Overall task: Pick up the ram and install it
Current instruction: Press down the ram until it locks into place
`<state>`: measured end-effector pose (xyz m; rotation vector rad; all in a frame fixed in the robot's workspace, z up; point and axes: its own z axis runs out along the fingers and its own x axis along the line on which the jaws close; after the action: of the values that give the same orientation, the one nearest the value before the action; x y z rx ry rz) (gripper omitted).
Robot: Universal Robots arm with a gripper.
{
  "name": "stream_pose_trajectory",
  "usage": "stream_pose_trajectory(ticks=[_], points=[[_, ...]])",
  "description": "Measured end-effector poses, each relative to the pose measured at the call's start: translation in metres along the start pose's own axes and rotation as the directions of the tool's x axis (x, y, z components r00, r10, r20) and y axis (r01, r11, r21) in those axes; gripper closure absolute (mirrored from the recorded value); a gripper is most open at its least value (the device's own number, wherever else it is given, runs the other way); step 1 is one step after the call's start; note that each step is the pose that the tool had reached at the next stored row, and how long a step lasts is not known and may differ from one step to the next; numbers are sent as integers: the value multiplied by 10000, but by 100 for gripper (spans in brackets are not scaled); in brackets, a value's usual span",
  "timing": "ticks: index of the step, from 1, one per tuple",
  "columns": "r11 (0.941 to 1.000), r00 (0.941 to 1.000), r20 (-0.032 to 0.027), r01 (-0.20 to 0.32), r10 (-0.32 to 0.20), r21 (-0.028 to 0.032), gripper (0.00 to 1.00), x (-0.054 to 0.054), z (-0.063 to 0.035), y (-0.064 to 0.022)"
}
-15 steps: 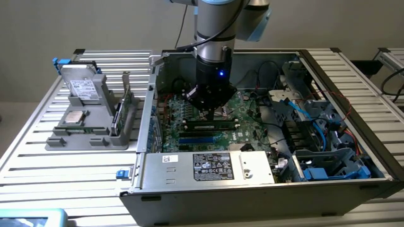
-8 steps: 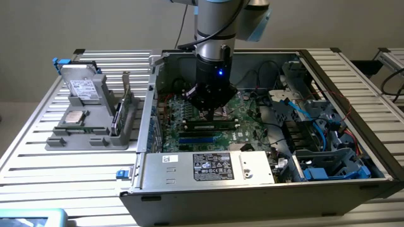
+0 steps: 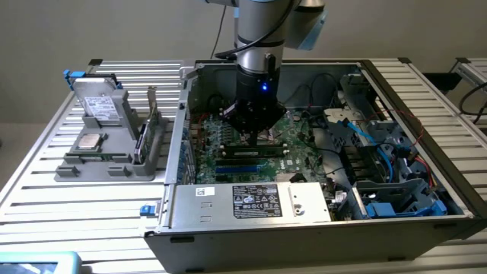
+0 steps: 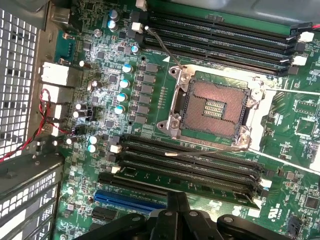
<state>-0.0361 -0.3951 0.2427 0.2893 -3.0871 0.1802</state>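
Note:
The ram [image 3: 252,152], a narrow green stick with black chips, stands on edge in a black slot on the motherboard [image 3: 293,162] inside the open computer case. My gripper [image 3: 255,140] hangs straight down over the stick's middle, fingers shut together, with the tips at or just above its top edge. Whether they touch it I cannot tell. In the wrist view the shut dark fingers [image 4: 177,200] point at the rows of black memory slots [image 4: 190,162] below the open CPU socket [image 4: 212,107].
A metal power-supply box [image 3: 251,200] sits at the case's near side, and blue slots [image 3: 239,168] lie beside the ram. Cables and drive bays [image 3: 380,154] crowd the exterior view's right. Outside the case, a grey holder [image 3: 106,160] carries a drive, a chip and a green card [image 3: 152,123].

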Motion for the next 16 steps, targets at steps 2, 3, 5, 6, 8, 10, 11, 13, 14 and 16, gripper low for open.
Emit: stream_pose_trajectory(ticks=[2, 3, 5, 6, 8, 10, 11, 13, 14, 16], points=[[9999, 9999, 6, -148, 148, -3, 89, 0, 0, 0], [9998, 9998, 14, -219, 219, -2, 89, -1, -1, -1], [9993, 9993, 29, -379, 379, -5, 89, 0, -1, 0], [9989, 9989, 35, -463, 463, -7, 89, 0, -1, 0], [9980, 9980, 47, -633, 634, -8, 89, 0, -1, 0], [9964, 9964, 47, -844, 844, -13, 89, 0, -1, 0], [9954, 9954, 41, -957, 957, -17, 89, 1, -1, 0], [9932, 9932, 37, -1164, 1164, -23, 89, 1, -2, 0], [9921, 9921, 37, -1257, 1257, -32, 89, 0, -2, -1], [9900, 9900, 49, -1406, 1407, -103, 89, 1, -2, -1]])
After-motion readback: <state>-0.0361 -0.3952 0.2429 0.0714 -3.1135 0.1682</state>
